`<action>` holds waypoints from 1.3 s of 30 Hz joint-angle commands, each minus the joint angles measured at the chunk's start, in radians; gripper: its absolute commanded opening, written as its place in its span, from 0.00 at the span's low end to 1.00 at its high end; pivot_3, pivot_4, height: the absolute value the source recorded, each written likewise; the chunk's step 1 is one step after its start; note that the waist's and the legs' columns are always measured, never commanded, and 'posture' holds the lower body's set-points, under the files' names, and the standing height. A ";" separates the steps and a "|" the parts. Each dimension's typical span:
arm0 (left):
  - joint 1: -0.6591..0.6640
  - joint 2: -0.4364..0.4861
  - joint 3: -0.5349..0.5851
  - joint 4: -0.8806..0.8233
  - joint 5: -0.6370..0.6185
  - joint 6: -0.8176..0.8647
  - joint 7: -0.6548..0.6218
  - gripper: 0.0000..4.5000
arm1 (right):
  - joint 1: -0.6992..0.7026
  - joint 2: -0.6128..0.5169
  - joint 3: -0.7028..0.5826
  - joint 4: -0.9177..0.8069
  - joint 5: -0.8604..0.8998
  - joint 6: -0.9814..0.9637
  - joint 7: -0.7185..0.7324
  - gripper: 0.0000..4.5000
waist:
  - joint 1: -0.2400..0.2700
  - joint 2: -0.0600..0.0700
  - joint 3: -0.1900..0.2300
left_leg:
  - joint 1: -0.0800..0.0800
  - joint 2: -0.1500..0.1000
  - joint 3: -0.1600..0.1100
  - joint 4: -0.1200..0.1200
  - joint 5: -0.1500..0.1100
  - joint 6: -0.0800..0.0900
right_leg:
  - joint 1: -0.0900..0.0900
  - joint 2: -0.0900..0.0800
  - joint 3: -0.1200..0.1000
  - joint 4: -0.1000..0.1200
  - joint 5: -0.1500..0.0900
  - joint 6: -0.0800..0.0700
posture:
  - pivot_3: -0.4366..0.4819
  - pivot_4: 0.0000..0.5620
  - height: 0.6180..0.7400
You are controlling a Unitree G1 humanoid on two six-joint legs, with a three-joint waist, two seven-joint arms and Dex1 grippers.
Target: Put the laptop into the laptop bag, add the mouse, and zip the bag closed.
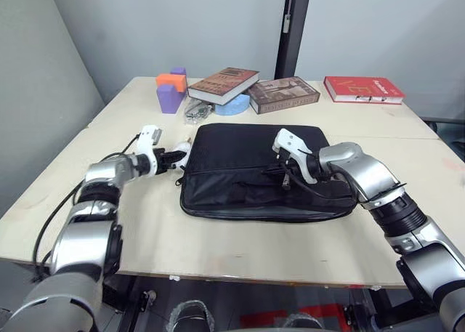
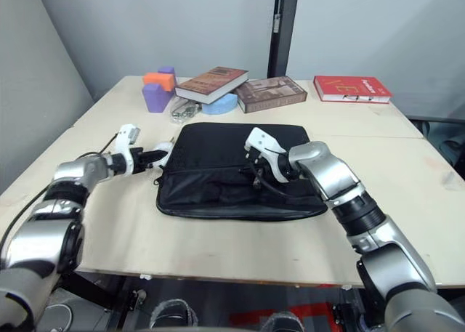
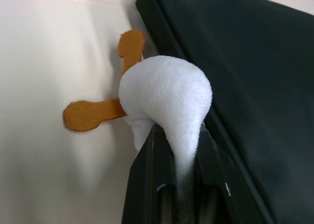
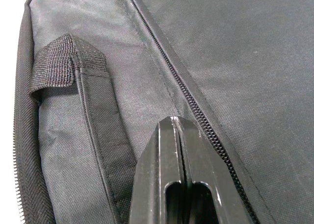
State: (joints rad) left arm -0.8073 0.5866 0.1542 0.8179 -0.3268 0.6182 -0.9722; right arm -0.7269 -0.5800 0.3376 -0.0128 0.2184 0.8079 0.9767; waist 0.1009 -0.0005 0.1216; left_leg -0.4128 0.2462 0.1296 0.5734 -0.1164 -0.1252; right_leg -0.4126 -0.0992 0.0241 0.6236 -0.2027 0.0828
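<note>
The black laptop bag (image 1: pixel 247 154) lies flat in the middle of the table. My left gripper (image 1: pixel 176 158) is at the bag's left edge, shut on a fluffy white toy (image 3: pixel 167 87) with orange feet (image 3: pixel 91 114); the toy touches the bag's side. My right gripper (image 1: pixel 285 173) rests on top of the bag with its fingers (image 4: pixel 162 160) pressed together, tips right beside the front pocket zip (image 4: pixel 181 82). The black strap handle (image 4: pixel 64 62) lies next to them. The laptop and the mouse are out of view.
Behind the bag lie two books (image 1: pixel 224 83) (image 1: pixel 283 94), a red book (image 1: pixel 363 88), purple and orange blocks (image 1: pixel 171 91), a light blue round object (image 1: pixel 232 105) and a small metal item (image 1: pixel 196 112). Bare tabletop (image 1: pixel 145 223) surrounds the bag.
</note>
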 commanded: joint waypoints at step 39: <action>0.934 0.382 0.133 -1.263 -0.442 0.194 -0.279 0.00 | -0.041 0.038 0.117 0.109 -0.075 0.018 0.029 0.00 | -0.037 -0.001 -0.002 | 0.009 0.002 0.006 -0.017 0.000 -0.004 | -0.005 0.006 0.007 -0.006 -0.002 -0.001 | 0.48 0.27 1.00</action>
State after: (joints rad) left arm 0.1194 0.9712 0.2960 -0.3925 -0.7523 0.8301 -1.2479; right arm -0.7911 -0.5394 0.4037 0.0421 0.1884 0.8029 1.0132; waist 0.0640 -0.0015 0.1201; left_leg -0.4040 0.2481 0.1360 0.5564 -0.1168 -0.1297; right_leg -0.4172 -0.0937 0.0315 0.6175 -0.2047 0.0814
